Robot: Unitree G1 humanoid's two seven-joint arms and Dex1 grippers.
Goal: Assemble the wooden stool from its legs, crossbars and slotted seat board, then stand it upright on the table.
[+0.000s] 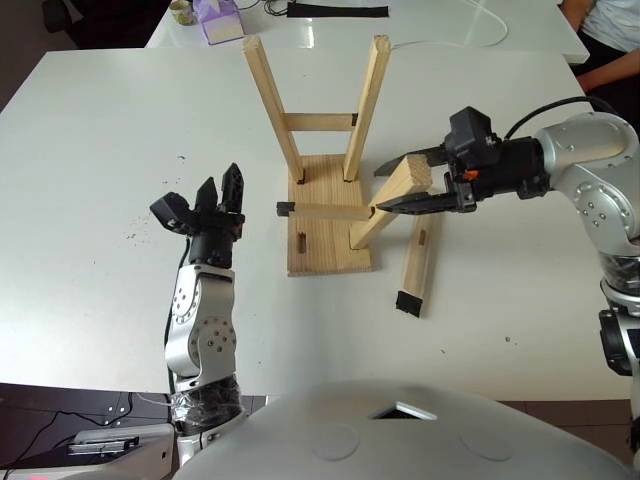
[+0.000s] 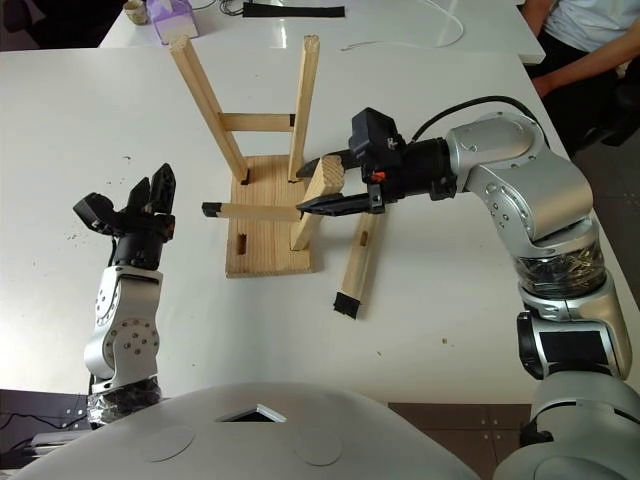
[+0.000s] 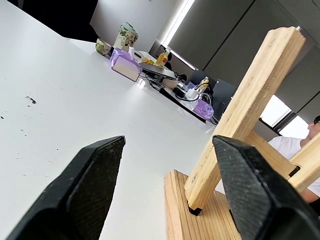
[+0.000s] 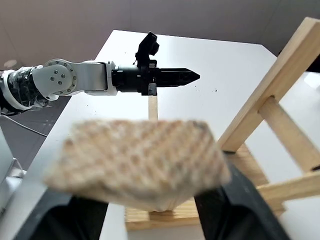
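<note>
The left gripper (image 1: 220,185) hangs open over the white table (image 1: 90,120), holding nothing. To its right a flat wooden seat board (image 1: 325,250) lies on the table, with a loose wooden leg (image 1: 415,265) lying near it. The right gripper (image 1: 392,182) holds a tilted wooden leg (image 1: 405,177), its foot on the board. Farther back, two wooden legs (image 1: 272,100) stand up in the board.
</note>
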